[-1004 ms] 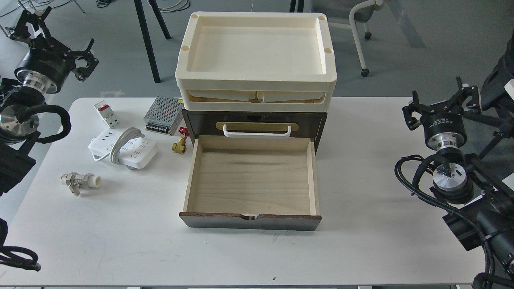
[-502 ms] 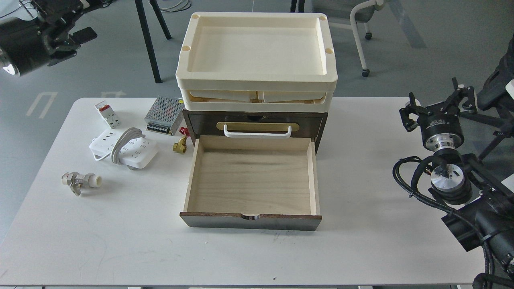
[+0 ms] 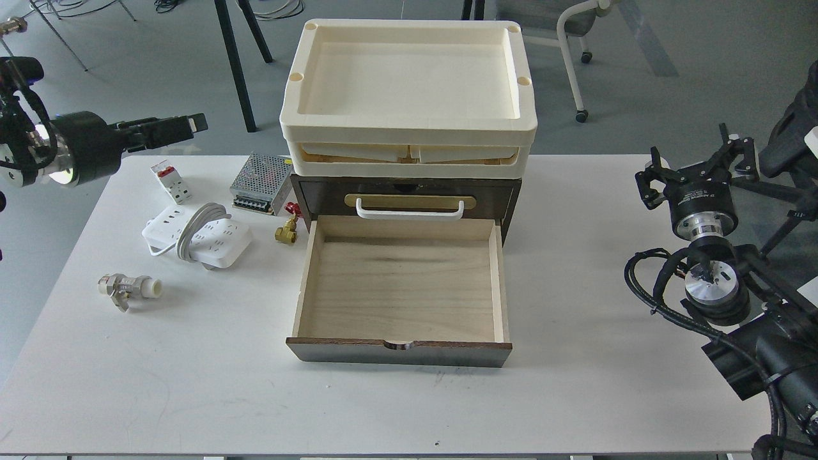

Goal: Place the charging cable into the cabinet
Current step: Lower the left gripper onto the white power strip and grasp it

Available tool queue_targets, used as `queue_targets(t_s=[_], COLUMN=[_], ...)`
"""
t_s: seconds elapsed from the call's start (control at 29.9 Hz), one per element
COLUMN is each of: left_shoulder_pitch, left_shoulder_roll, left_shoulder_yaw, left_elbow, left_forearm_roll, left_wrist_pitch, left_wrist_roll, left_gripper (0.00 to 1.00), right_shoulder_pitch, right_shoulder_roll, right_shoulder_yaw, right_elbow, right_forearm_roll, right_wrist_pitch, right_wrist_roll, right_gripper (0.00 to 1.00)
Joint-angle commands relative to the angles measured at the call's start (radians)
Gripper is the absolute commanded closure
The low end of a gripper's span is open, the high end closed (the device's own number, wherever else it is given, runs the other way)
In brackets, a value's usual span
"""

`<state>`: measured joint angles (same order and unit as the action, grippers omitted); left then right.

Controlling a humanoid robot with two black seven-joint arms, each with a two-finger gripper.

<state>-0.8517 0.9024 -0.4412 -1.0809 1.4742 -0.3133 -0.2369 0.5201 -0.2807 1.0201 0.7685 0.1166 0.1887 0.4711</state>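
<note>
Charging cable (image 3: 197, 239) is lying flat on the white table (image 3: 192, 370), left of the cabinet (image 3: 405, 195), cord coiled round its middle, nothing gripping it. Cabinet is sitting at table's centre-back with its pale wood drawer (image 3: 401, 289) pulled fully out toward the camera, inside bare; white handle (image 3: 409, 209) is showing above the drawer, cream tray top (image 3: 408, 83) is sitting on the box. Small white breaker (image 3: 170, 181) with red switch is resting just behind the cable, perforated silver box (image 3: 261, 183) beside it near the cabinet's left corner. Brass valve (image 3: 287, 231) with red handle is lying between cable and drawer. Grey valve fitting (image 3: 128, 288) is sitting in front of the cable, apart from it. Left gripper (image 3: 167, 130) is hovering above the table's back-left edge, pointing right, seen side-on and dark, so cannot tell how far open; holding nothing visible. Right gripper (image 3: 700, 163) is hanging off the table's right edge, fingers (image 3: 650, 181) spread wide, empty.
</note>
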Motion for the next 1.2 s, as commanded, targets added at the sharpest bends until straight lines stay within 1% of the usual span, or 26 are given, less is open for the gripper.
queue_targets(t_s=[0.0,0.07,0.17,0.23,0.4,0.47,0.54,0.57,0.74,0.87,0.97,1.17], left_shoulder_pitch=[-0.001,0.002,0.002,0.002,0.000,-0.001,0.000,0.000,0.002,0.003,0.032,0.045], left_shoulder_roll=[-0.089,-0.112,-0.134,-0.154,-0.220,-0.238,-0.246,-0.249,-0.275,-0.293,-0.299,-0.365], left_shoulder_yaw=[0.035,0.047,0.082,0.131,0.278,0.312,0.328,0.329,0.329,0.331,0.331,0.331], left_elbow=[0.074,0.093,0.143,0.199,0.386,0.424,0.432,0.432,0.458,0.486,0.501,0.616], left_forearm_roll=[0.145,0.207,0.239,0.241,0.238,0.235,0.233,0.232,0.227,0.235,0.236,0.233], left_wrist_pitch=[0.063,0.095,0.123,0.154,0.261,0.281,0.283,0.283,0.283,0.286,0.298,0.321], left_wrist_roll=[-0.005,-0.012,-0.012,-0.013,-0.018,-0.041,-0.064,-0.068,-0.071,-0.084,-0.084,-0.088], left_gripper=[0.16,0.19,0.19,0.19,0.19,0.19,0.19,0.19,0.19,0.19,0.22,0.22], right_shoulder_pitch=[0.000,0.000,-0.002,-0.002,-0.003,-0.003,-0.003,-0.003,-0.002,-0.002,-0.002,-0.002], right_shoulder_roll=[0.000,0.000,0.000,0.000,0.000,0.000,0.000,0.000,0.000,0.000,0.000,0.000], right_shoulder_yaw=[0.000,0.000,0.000,-0.001,-0.001,-0.001,-0.001,0.000,0.002,0.000,0.000,0.002], right_elbow=[0.002,0.003,0.005,0.005,0.003,0.003,0.003,0.002,0.002,0.002,0.002,0.002], right_forearm_roll=[0.000,0.000,0.000,0.000,0.000,0.000,0.000,0.000,0.000,0.000,0.000,0.000], right_wrist_pitch=[0.000,-0.002,-0.002,-0.002,-0.002,0.000,-0.002,-0.002,-0.008,-0.008,-0.008,-0.008], right_wrist_roll=[0.000,0.000,0.003,0.003,0.003,0.003,0.003,0.003,0.003,0.003,0.003,0.003], right_gripper=[0.00,0.00,0.00,0.00,0.00,0.00,0.00,0.00,0.00,0.00,0.00,0.00])
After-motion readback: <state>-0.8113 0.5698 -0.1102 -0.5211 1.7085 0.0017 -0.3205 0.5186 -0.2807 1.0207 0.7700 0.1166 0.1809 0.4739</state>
